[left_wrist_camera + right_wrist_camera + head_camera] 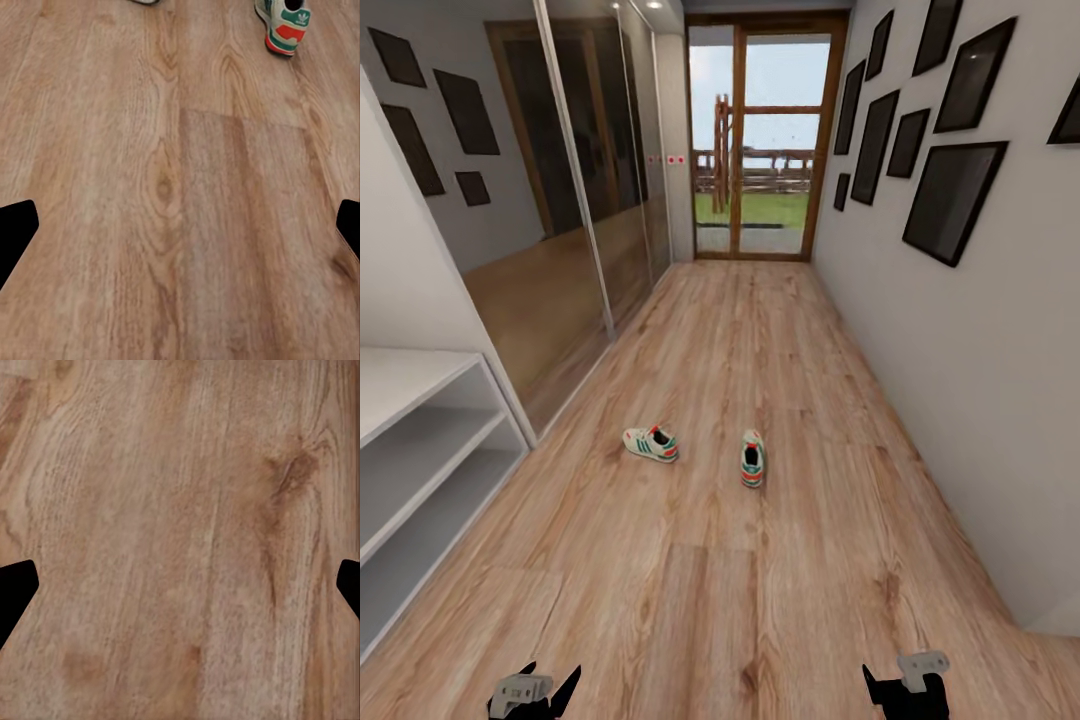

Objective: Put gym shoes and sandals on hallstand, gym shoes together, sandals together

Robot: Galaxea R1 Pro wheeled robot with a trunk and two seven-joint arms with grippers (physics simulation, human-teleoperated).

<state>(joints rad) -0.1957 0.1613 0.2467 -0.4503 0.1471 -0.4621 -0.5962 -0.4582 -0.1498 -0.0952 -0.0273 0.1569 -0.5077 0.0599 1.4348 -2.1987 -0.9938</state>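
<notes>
From the head camera, both gym shoes lie on the corridor floor (760,600) well ahead of the robot: the left shoe (651,442) is turned sideways, the right shoe (752,459) points away, and they sit apart from each other. The shoe rack (430,450) stands at the left wall with its visible shelves bare, so nothing appears placed yet; no sandals are in sight. The left gripper (536,692) and right gripper (905,685) hang low, both spread wide and empty. The left wrist camera looks over bare planks toward one shoe's heel (285,26). The right wrist camera faces plank flooring (180,540), fingertips (15,592) wide apart.
</notes>
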